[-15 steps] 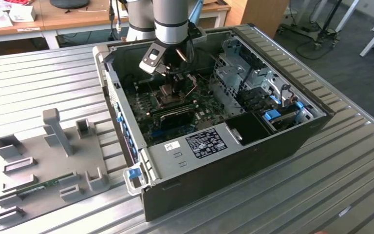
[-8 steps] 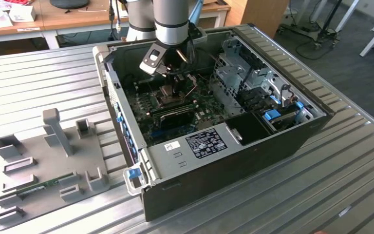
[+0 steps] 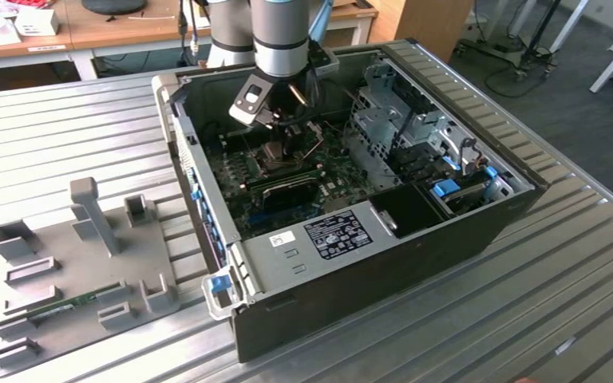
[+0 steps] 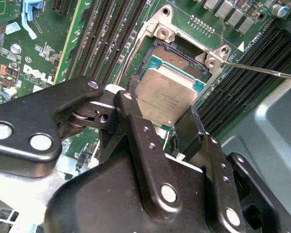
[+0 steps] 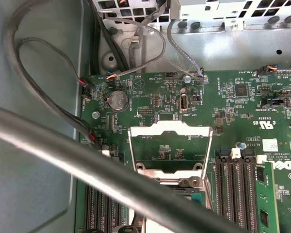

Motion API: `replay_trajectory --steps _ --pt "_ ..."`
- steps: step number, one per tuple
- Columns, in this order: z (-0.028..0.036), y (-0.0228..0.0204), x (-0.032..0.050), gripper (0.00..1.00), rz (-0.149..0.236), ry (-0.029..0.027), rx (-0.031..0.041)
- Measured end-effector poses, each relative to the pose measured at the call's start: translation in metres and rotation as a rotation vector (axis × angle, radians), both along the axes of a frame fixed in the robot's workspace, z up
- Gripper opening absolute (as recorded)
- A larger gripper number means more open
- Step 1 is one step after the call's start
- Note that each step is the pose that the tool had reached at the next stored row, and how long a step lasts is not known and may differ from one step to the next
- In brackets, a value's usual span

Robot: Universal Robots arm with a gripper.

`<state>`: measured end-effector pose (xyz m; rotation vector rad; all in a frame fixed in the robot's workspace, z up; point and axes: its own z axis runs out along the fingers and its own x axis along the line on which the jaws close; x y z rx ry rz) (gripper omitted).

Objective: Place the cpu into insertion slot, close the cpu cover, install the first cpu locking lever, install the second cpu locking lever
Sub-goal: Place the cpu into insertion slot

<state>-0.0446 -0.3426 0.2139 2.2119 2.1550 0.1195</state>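
Inside the open computer case [image 3: 434, 231], my gripper [image 3: 274, 150] hangs low over the green motherboard [image 3: 285, 191]. In the second wrist view the gripper [image 4: 160, 121] is shut on the cpu [image 4: 165, 97], with a black finger [image 4: 131, 121] on each of two opposite edges. The cpu, with its silvery top, sits just over the insertion slot [image 4: 177, 56], whose dark contact field still shows beyond its far edge. The cpu cover [image 5: 169, 128] stands swung back, and green board shows through its hollow centre. A thin metal locking lever [image 4: 262, 71] sticks out beside the slot.
Long black memory slots [image 4: 111, 34] flank the socket, and one holds a memory stick [image 5: 267, 194]. Cables [image 5: 48, 97] run along the case wall, and a metal drive cage [image 3: 413, 128] stands on the exterior view's right. On the ribbed table, a grey fixture tray [image 3: 73, 271] lies on the exterior view's left.
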Motion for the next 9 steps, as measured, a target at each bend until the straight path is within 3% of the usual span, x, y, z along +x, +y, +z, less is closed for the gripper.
replay_trajectory --steps 9 --pt "-0.0066 0.0 -0.0014 0.55 0.0 0.0001 0.0001"
